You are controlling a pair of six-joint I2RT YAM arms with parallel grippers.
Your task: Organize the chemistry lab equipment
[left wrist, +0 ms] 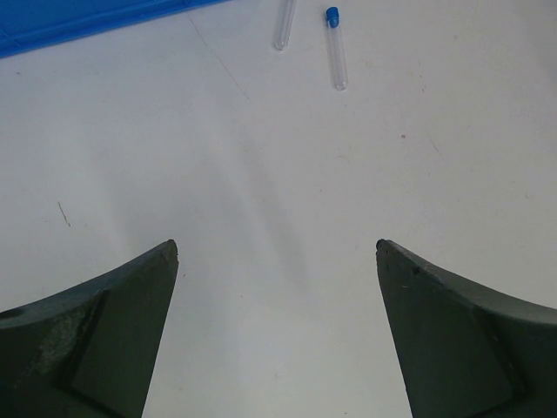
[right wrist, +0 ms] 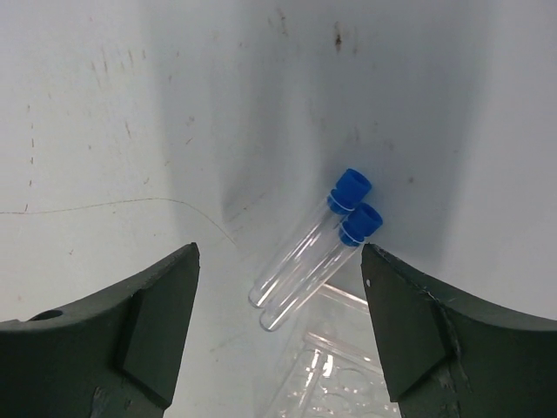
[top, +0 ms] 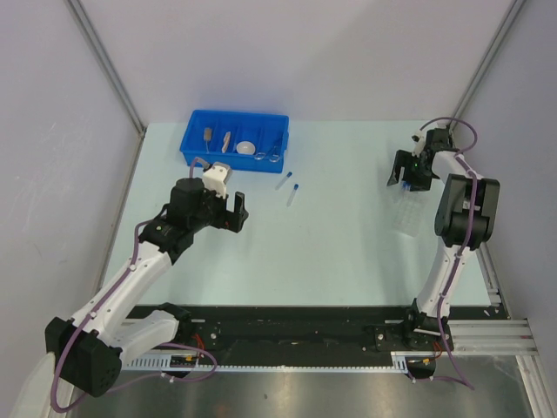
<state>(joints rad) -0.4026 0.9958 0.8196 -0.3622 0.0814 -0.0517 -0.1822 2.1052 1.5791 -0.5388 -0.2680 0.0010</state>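
Pale table (top: 348, 261) surface carries all the work, with grey walls around it.

Right gripper (right wrist: 279, 250): I read the fingers as standing well apart and holding nothing. Under the gap lies a pair of capped tubes (right wrist: 305, 252), side by side and touching, flat on the table as far as I can tell. Their long axis runs diagonally across the right wrist view, blue caps to the upper right and rounded ends to the lower left. It is therefore neither along nor square to the line on which the fingers close. I judge that a wrist rotation is required before descent, so that the fingers close square across the tubes. The clear tube rack (right wrist: 335, 374) lies just beyond the rounded ends, on the near side of this gripper.

Left gripper (left wrist: 277, 245): the fingers are spread to their widest and hold nothing. Two loose tubes (left wrist: 338, 57) lie ahead of the fingertips, well apart from them and offset right of the centreline. Their long axes are roughly parallel and point away from the fingers. In the top view they sit right of this gripper, nearer the left arm than the right. The blue bin (top: 196, 122) stands at the far left.
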